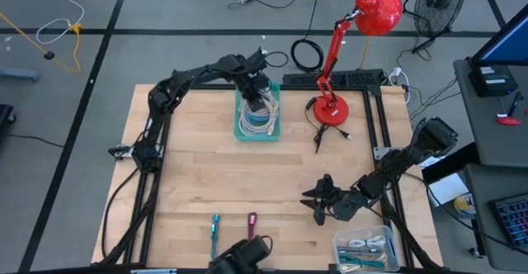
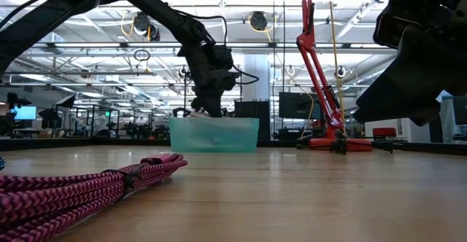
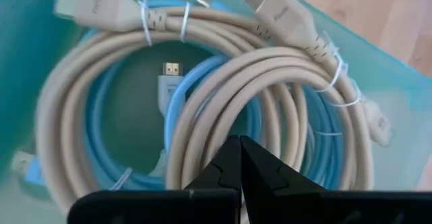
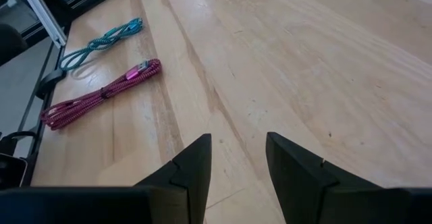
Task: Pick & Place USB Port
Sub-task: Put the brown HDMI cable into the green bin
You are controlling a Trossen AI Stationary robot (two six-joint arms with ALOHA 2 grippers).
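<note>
Left hand closed over the cable bin; right hand open and empty above the worktop.

The left hand (image 3: 239, 158), fingers pressed together and gripping nothing, hung just over the coiled beige cables (image 3: 229, 82) and blue cable (image 3: 182, 109) inside the teal bin (image 1: 257, 113), which stood near the middle of the worktop's far edge. The right hand (image 4: 237, 163) was held partly open with nothing between its fingers, hovering above bare wood toward the worktop's right near corner. Farther along the near edge lay a pink braided USB cable (image 4: 101, 94) and a teal braided USB cable (image 4: 101, 43), side by side and apart. A clear tray of cables (image 1: 365, 248) sat at the right near corner, and a red desk lamp (image 1: 330, 109) stood by the far edge of the worktop (image 1: 206, 183).
</note>
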